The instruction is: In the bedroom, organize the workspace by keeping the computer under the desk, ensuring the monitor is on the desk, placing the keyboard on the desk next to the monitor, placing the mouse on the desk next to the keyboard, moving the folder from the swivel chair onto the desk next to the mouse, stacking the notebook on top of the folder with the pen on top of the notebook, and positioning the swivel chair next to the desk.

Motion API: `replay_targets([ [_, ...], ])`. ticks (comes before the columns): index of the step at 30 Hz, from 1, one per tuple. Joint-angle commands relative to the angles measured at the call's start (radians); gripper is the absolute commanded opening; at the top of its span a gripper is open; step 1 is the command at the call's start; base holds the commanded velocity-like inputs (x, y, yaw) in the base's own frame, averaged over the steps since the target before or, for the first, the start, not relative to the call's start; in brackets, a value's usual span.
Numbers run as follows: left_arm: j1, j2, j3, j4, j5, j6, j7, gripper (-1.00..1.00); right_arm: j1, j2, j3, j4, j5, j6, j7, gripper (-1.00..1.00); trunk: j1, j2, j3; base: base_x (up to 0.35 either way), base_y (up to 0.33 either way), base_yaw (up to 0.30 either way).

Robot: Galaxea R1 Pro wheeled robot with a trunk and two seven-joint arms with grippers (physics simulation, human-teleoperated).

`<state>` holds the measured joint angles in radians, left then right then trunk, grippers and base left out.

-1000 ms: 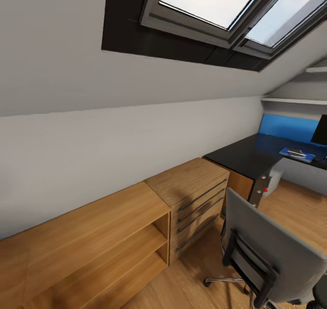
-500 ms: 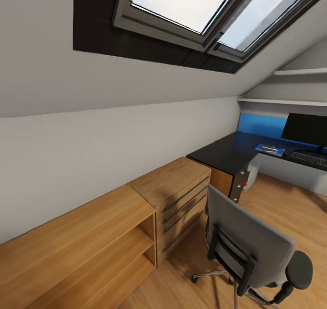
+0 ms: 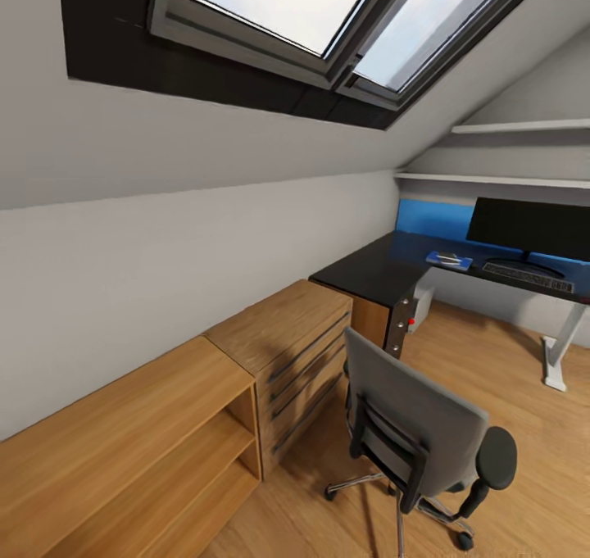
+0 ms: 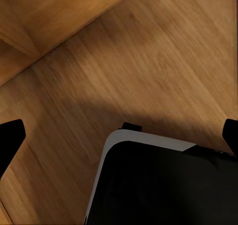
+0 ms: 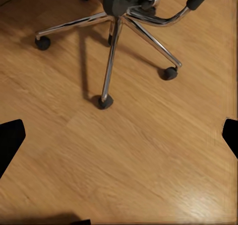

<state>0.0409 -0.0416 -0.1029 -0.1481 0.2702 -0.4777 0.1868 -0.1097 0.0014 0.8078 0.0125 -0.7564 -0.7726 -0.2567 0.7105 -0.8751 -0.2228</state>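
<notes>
The grey swivel chair [image 3: 414, 435] stands on the wood floor, its back toward me, a short way from the black-topped desk [image 3: 369, 269]. On the desk's far wing stands the monitor [image 3: 531, 227] with the keyboard [image 3: 524, 274] in front of it. Left of the keyboard lies the blue folder [image 3: 449, 260] with the dark notebook [image 3: 447, 256] on it; a pale streak on top may be the pen. The grey computer [image 3: 422, 300] sits under the desk. The mouse is too small to make out. My left gripper [image 4: 119, 136] and right gripper [image 5: 119, 138] hang open over the floor; the chair's base [image 5: 119, 34] is below the right one.
A light-wood chest of drawers [image 3: 291, 345] and an open low shelf unit [image 3: 139, 443] line the sloped wall on the left. A blue wall panel [image 3: 434, 218] is behind the desk, with a white desk leg [image 3: 561, 353] at the right. My dark base [image 4: 163, 185] is under the left gripper.
The whole head view has swung to the right, so the camera has moved. The keyboard and white desk leg have come into the picture, and more of the monitor shows. Nothing in the room has shifted.
</notes>
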Motion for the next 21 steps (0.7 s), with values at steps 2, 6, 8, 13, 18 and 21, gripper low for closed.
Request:
replay_targets([
  [2, 0.001, 0.001, -0.008, -0.002, 0.006, -0.001, 0.006, 1.00, -0.001, 0.000, 0.008, 0.001, 0.002, -0.001, -0.009, 1.00, 0.000, -0.001, -0.004, 0.000, 0.000, -0.201],
  [6, 0.001, 0.000, -0.008, -0.002, 0.006, -0.001, 0.006, 1.00, -0.001, 0.000, 0.008, 0.001, 0.002, -0.001, -0.009, 1.00, 0.000, -0.001, -0.009, 0.000, 0.000, -0.198],
  [8, 0.001, 0.000, -0.008, -0.002, 0.006, -0.001, 0.006, 1.00, -0.001, 0.000, 0.008, 0.001, 0.002, -0.001, -0.009, 1.00, 0.000, -0.001, -0.011, 0.000, 0.000, -0.200],
  [13, 0.001, 0.000, -0.008, -0.002, 0.006, -0.001, 0.006, 1.00, -0.001, 0.000, 0.008, 0.001, 0.002, -0.001, -0.009, 1.00, 0.000, -0.001, -0.017, 0.000, 0.000, -0.209],
  [18, 0.001, 0.000, -0.008, -0.002, 0.006, -0.001, 0.006, 1.00, -0.001, 0.000, 0.008, 0.001, 0.002, -0.001, -0.009, 1.00, 0.000, -0.001, -0.021, 0.000, 0.019, -0.222],
  [21, 0.001, 0.000, -0.008, -0.002, 0.006, -0.001, 0.006, 1.00, -0.001, 0.001, 0.008, 0.001, 0.002, -0.001, -0.009, 1.00, 0.000, -0.001, -0.022, 0.017, 0.066, -0.237],
])
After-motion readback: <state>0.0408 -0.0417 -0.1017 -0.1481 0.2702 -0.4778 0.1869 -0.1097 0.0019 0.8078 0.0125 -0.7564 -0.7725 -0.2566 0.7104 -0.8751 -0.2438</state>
